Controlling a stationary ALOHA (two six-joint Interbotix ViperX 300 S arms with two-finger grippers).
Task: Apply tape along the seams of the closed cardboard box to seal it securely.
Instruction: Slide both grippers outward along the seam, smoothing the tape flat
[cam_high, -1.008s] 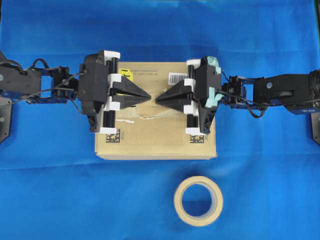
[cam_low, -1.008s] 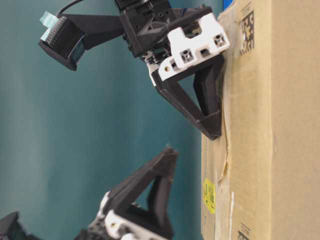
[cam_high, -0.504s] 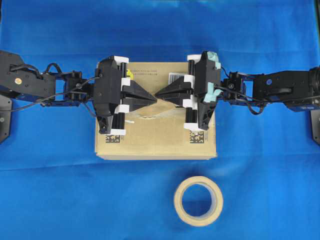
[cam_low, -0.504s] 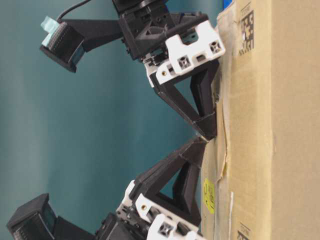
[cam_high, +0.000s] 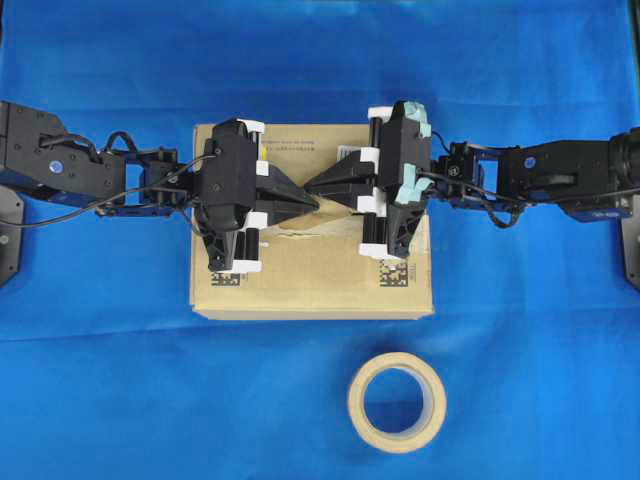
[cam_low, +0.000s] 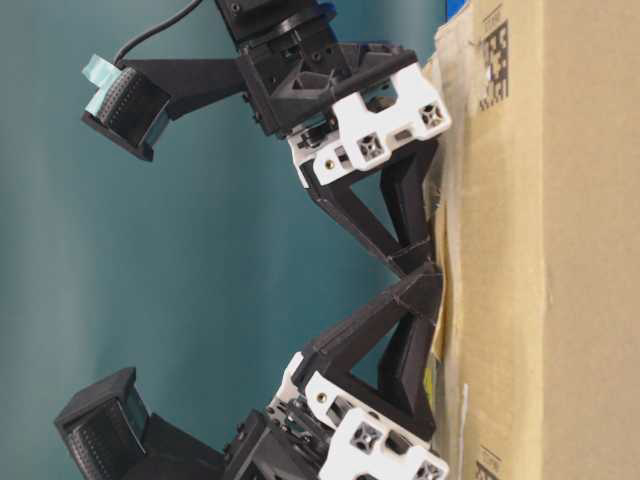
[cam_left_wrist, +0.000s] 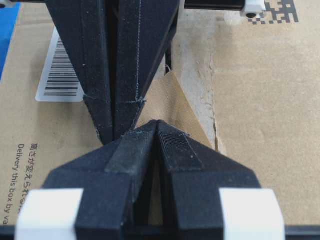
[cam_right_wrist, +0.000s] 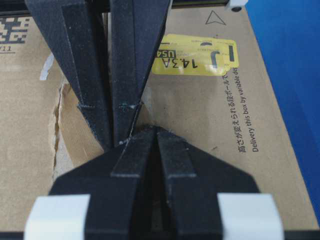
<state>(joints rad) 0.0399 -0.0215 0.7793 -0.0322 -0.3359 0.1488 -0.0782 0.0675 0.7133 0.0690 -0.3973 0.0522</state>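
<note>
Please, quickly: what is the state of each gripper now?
Left gripper: closed, tip on the tan-brown square tape piece; grip unclear.
Right gripper: closed, same.

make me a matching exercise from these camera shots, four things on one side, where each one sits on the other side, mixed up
Things:
1. tape roll
2. yellow sticker
3. barcode label
4. piece of tape

Places:
A. on the box top, beside the right gripper's finger
B. on the blue cloth, apart from the box
C. under both gripper tips
D. on the box top, beside the left gripper

Pairs: 1-B, 2-D, 3-A, 4-C
</note>
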